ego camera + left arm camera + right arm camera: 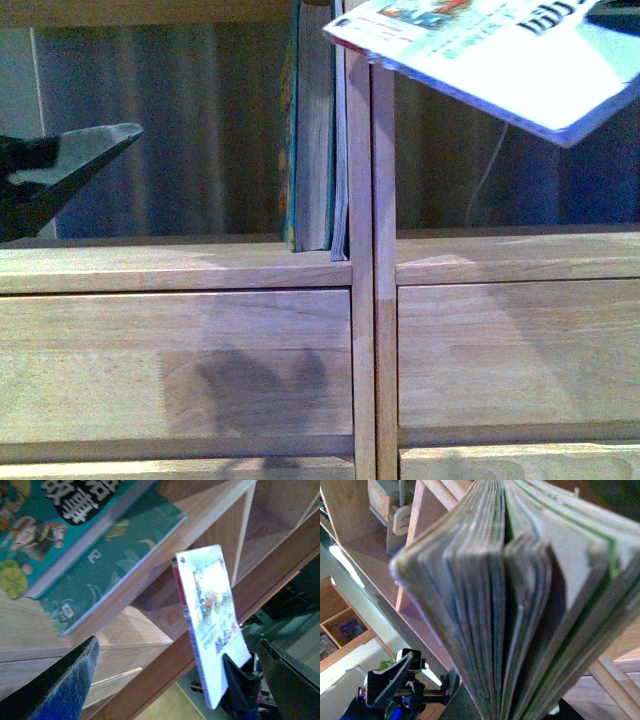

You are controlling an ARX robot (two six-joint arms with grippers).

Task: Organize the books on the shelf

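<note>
right tool (235,674) grips the paperback (480,60); left tool (176,642) (empty) seemingly wide open.

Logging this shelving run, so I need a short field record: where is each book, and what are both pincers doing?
paperback: tilted, held aloft at the right compartment
teal book: upright in left compartment, against the divider
shelf: light wood, drawer fronts below
left pincer: open, holding nothing
right pincer: shut on paperback

We see a thin white cord (487,175) hanging in front of a grey-blue pleated backdrop (190,130). Right wrist view: low wooden box (347,650), something colourful inside, too blurred to name.
</note>
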